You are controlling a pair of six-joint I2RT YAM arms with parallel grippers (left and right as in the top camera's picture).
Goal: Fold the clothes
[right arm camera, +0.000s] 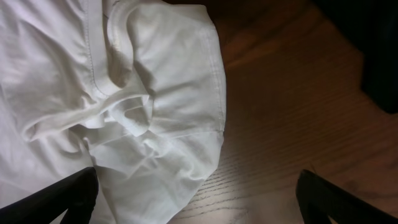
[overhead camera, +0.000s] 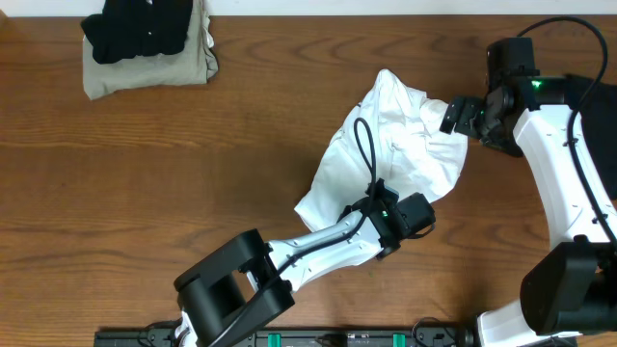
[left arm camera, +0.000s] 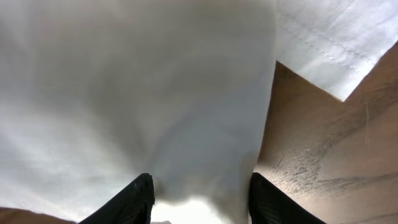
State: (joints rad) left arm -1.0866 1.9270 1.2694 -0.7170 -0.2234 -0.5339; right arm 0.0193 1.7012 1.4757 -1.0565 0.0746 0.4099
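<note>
White shirt [overhead camera: 405, 140] — crumpled, bunched, wrinkly.

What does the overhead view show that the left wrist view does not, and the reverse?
Only overhead: the folded pile of black and khaki clothes, and the right gripper beside the white shirt. Only left wrist: the left gripper with shirt cloth bunched between its fingers, and a stitched hem. Both: the white shirt and the wooden table.
</note>
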